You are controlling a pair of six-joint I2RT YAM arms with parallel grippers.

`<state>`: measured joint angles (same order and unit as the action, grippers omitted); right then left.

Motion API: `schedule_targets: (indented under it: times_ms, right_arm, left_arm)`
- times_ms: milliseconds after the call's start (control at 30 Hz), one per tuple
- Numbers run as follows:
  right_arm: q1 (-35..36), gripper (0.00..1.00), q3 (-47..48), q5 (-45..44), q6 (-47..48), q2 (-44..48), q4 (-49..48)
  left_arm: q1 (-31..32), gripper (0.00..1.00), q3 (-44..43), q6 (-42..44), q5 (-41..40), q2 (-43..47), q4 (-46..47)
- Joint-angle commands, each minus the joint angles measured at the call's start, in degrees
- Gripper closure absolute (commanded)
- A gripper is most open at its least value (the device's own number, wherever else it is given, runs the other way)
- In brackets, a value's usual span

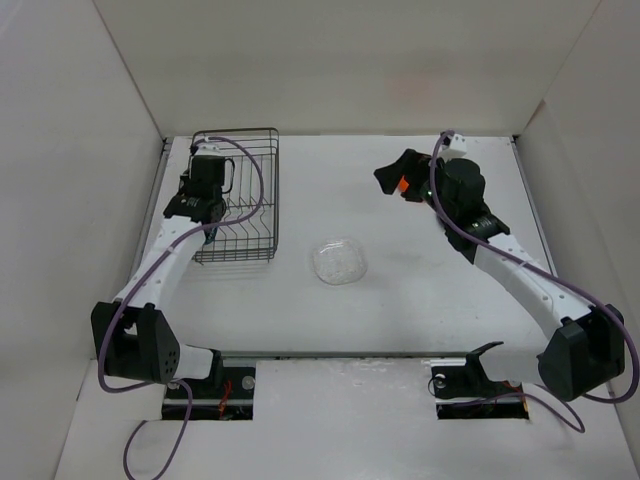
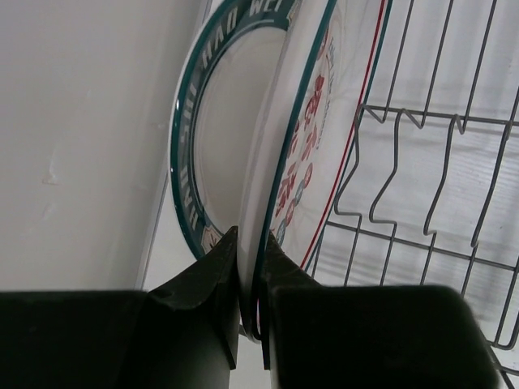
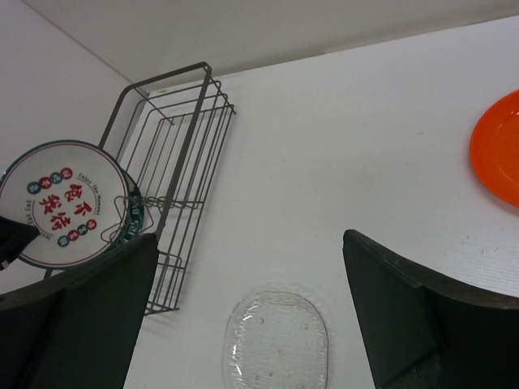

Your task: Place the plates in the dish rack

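Left gripper (image 2: 250,275) clamps the red-marked plate (image 2: 312,162) by its rim, upright at the dish rack's (image 1: 250,200) left side, beside the green-rimmed plate (image 2: 219,138) — right gripper (image 3: 250,241) is spread wide, well right of the rack, with the glass plate (image 1: 338,260) between.

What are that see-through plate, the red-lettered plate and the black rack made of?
The see-through plate looks like clear glass, maybe plastic: the table shows through its dimpled surface. The red-lettered plate is probably glazed ceramic or melamine: opaque white, shiny rim. The rack is thin bent metal wire, apparently dark-coated.
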<state>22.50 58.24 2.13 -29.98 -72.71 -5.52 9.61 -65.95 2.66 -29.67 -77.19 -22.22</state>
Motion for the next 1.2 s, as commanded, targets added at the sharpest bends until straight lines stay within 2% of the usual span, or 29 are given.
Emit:
schedule_targets:
  times_ms: [0, 167, 300, 367, 400, 433, 533, 567, 733, 767, 800, 1000, 1167]
  right_arm:
    - [-0.4, 0.00, -0.1, 0.6, 0.7, 1.7, -1.5]
    - [-0.4, 0.00, -0.1, 1.1, 0.2, 1.1, -1.5]
    - [-0.4, 0.00, -0.1, 1.1, -0.4, -0.3, -1.5]
    - [-0.4, 0.00, -0.6, 0.6, -0.4, -1.0, -1.5]
    - [-0.4, 0.00, -0.6, 0.6, -0.4, -1.6, -0.9]
    - [-0.4, 0.00, -0.6, 0.6, -0.4, -1.6, -0.9]
    - [-0.9, 0.00, 0.6, 2.6, 2.0, -4.8, 1.7]
    - [-1.4, 0.00, 1.3, 2.6, 2.7, -6.0, 3.1]
    - [-2.0, 0.00, 2.1, 9.8, 6.6, -13.3, 8.2]
    - [-2.0, 0.00, 2.1, 11.5, 7.3, -14.5, 8.9]
    - [-2.0, 0.03, 2.1, 14.8, 7.8, -15.5, 9.5]
    - [-1.0, 0.08, -1.0, 18.4, 8.4, -20.0, 9.5]
    - [0.3, 0.16, -1.6, 20.6, 8.4, -22.6, 9.5]
  left_arm:
    - [-0.1, 0.98, 0.2, -1.7, -0.8, 2.7, 2.4]
    - [-0.6, 0.91, 2.1, -1.7, -0.1, 3.2, 1.9]
    - [-1.2, 0.81, 2.7, -2.2, 2.3, 3.7, 1.9]
    - [-1.2, 0.67, 2.7, -2.2, 4.1, 3.7, 1.9]
    - [-1.2, 0.67, 2.1, -2.2, 4.1, 3.7, 1.9]
    - [-1.2, 0.61, 2.1, -2.2, 4.9, 3.7, 1.9]
    - [-1.2, 0.54, -0.1, -1.7, 6.6, 4.4, 0.8]
    - [-1.2, 0.42, -0.8, -1.7, 6.6, 4.4, 0.1]
    - [-1.2, 0.10, -7.4, 0.4, 13.4, 6.9, -3.3]
    - [-1.2, 0.09, -10.1, 0.4, 15.8, 7.5, -4.7]
    - [-1.2, 0.02, -11.4, 1.1, 17.0, 8.1, -5.3]
    - [-1.2, 0.00, -18.9, 3.0, 24.4, 8.1, -10.5]
    - [-1.2, 0.00, -20.5, 2.4, 28.2, 8.1, -11.8]
